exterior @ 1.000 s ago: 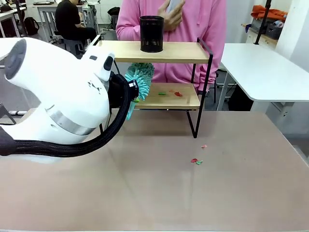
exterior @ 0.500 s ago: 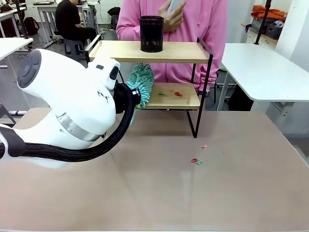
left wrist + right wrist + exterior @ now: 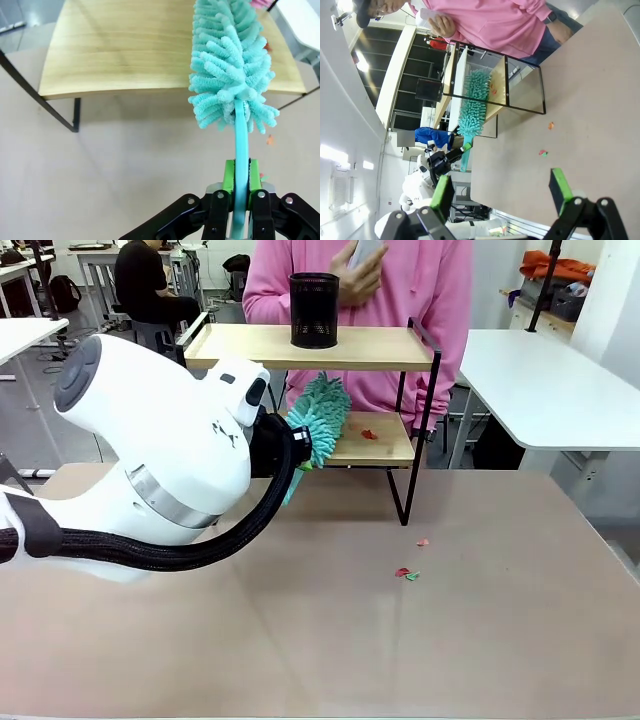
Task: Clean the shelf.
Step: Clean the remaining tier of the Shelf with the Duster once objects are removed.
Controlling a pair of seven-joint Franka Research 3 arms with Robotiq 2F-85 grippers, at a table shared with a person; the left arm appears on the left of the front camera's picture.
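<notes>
Left wrist view: the teal duster is clamped by its handle in the left jaws, its long axis laid straight ahead over the lower board of the shelf — red scraps are seen just rightward. The right jaws are held wide, empty, well apart.

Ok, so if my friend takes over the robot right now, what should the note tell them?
Left gripper: fingers shut on the handle of the teal duster. Its fluffy head is between the two boards of the shelf, over the lower one.
Right gripper: open, holding nothing, above the table.
Top board: a black mesh cup stands on it.
Done: some red and green scraps lie on the table in front of the shelf, probably swept off.
Left: a red scrap sits on the lower board, just right of the duster. Sweep it off.
</notes>
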